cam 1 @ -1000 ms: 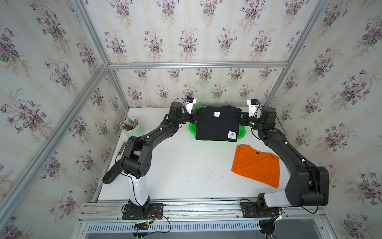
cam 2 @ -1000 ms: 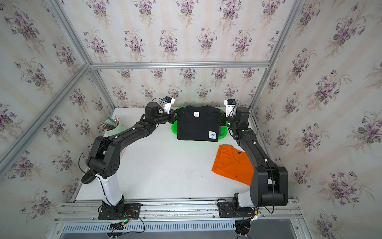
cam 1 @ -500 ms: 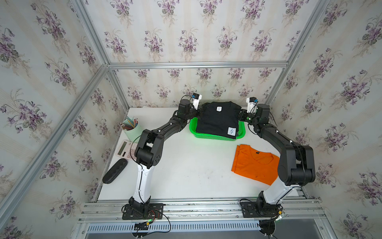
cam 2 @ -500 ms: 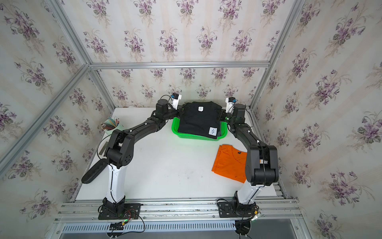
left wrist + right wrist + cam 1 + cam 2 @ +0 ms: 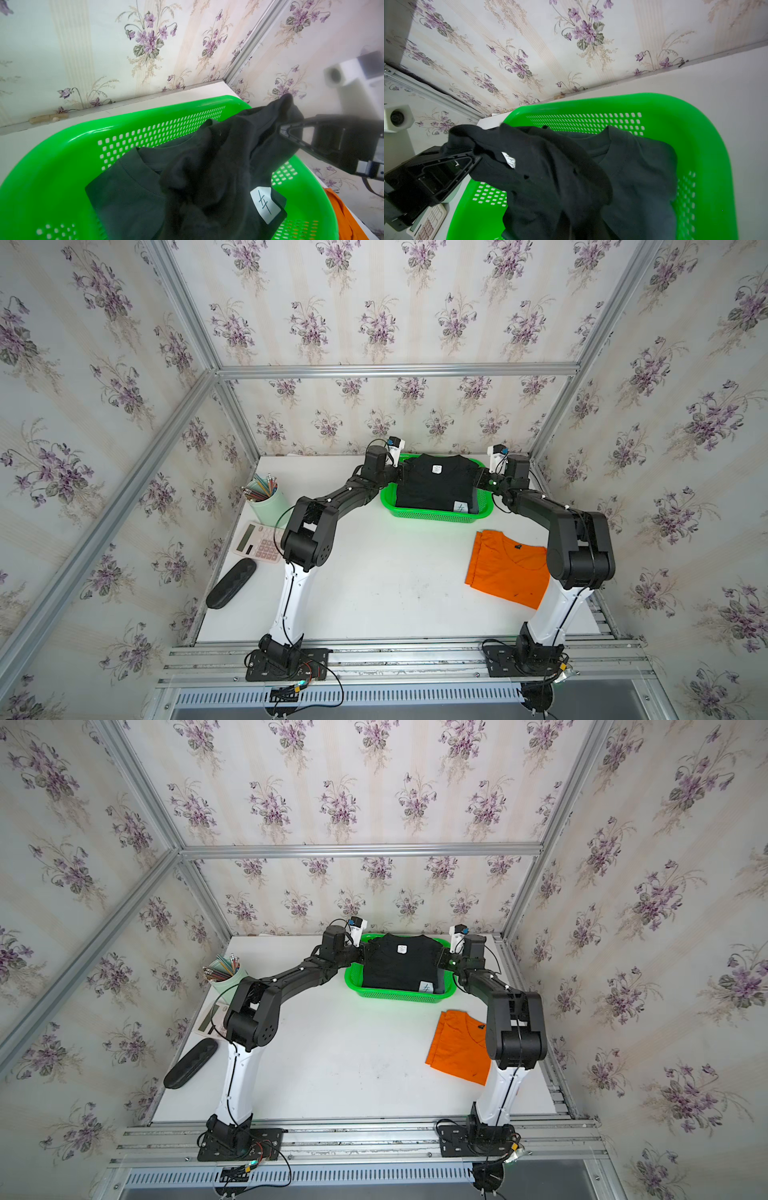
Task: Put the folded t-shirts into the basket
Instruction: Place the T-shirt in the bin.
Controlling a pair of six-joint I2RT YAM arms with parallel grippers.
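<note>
Both grippers hold a black t-shirt (image 5: 434,485) (image 5: 399,965) by its two sides, and it hangs low over the green basket (image 5: 432,516) (image 5: 399,995). My left gripper (image 5: 399,475) (image 5: 469,160) is shut on one side of the shirt. On the opposite side my right gripper (image 5: 478,481) (image 5: 286,131) is shut too. Beneath the black cloth (image 5: 207,166) (image 5: 550,176) a slate grey-blue t-shirt (image 5: 128,187) (image 5: 643,176) lies flat inside the basket (image 5: 62,145) (image 5: 695,128). An orange t-shirt (image 5: 509,572) (image 5: 461,1048) rests on the table, front right of the basket.
A cup of pencils (image 5: 266,499), a calculator (image 5: 257,541) and a black case (image 5: 230,584) sit along the table's left edge. The basket stands close to the back wall. White tabletop (image 5: 395,572) stretches between the arms' bases and the basket.
Both arms have carried the black t-shirt back from the basket's front edge and lowered it over the basket. The orange t-shirt has not moved.
</note>
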